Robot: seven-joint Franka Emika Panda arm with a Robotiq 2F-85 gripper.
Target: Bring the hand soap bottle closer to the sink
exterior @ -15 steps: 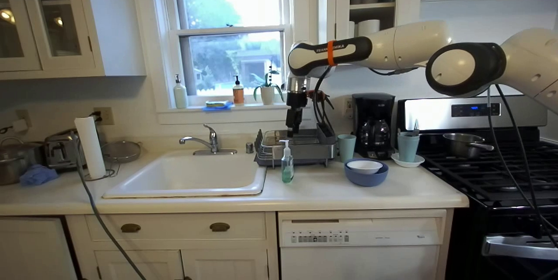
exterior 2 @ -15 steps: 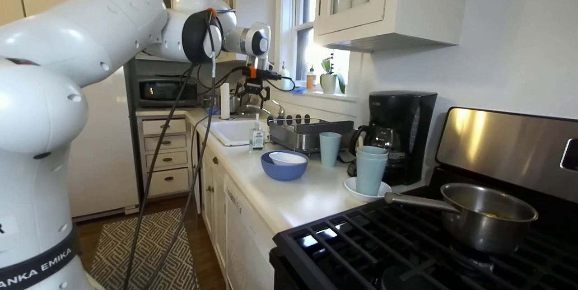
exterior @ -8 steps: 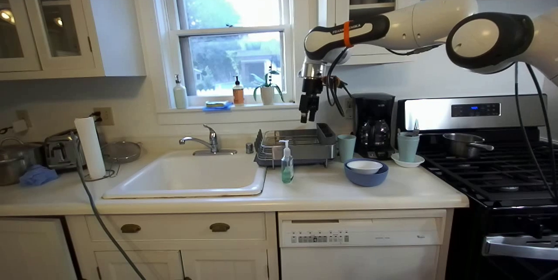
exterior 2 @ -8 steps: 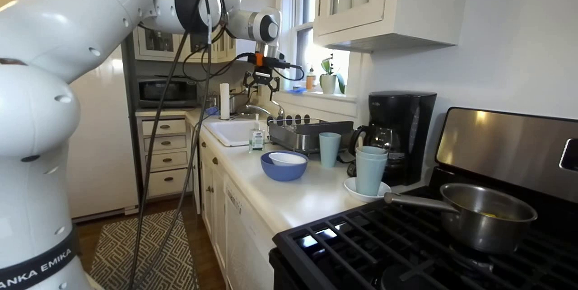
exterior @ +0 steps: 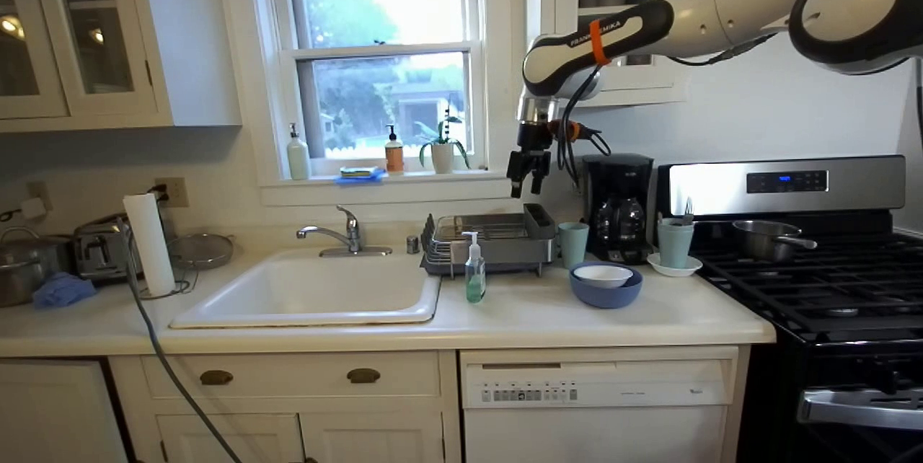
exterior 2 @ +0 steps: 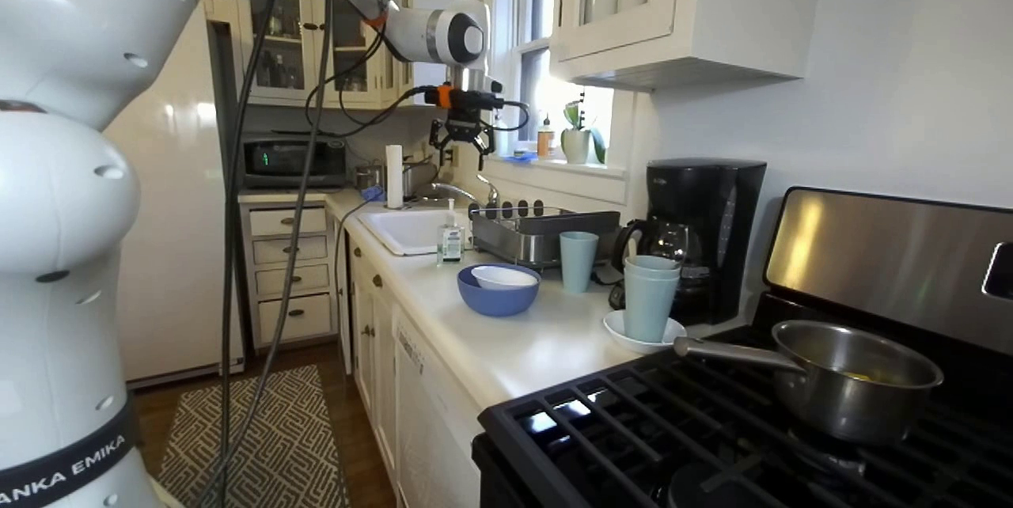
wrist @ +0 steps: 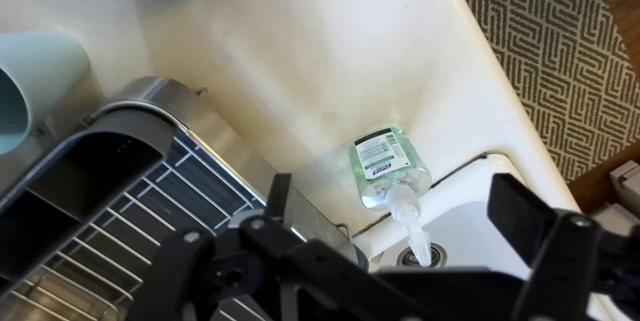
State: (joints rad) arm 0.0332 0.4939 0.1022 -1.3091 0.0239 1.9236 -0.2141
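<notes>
So, the hand (exterior 2: 461, 163) hangs pointing down, higher than the dish rack (exterior: 515, 254), its jaws spread wide; from the wrist I see the hand soap bottle (wrist: 367, 173) framed between them, farther down. That bottle stands upright on the surface (exterior: 523, 322) in front of the dish rack, apart from it, near the end where the sink (exterior: 288, 319) lies, and its white pump spout (exterior: 471, 235) points that way. The sink sits just beside the dish rack, with a narrow strip of surface between its rim and the bottle. At the dish rack's opposite end there is a pale teal cup (exterior: 573, 247), then the black coffee maker (exterior: 619, 169) a bit beyond. Diagonally forward of that end, a blue bowl (exterior: 604, 297) holds a smaller white bowl (exterior: 603, 280). The windowsill (exterior: 317, 183), higher and further back than the dish rack, carries a potted plant (exterior: 443, 159) and an orange pump bottle (exterior: 394, 158). Well apart from the dish rack, a steel saucepan (exterior 2: 859, 401) rests on the stove (exterior: 707, 192).
</notes>
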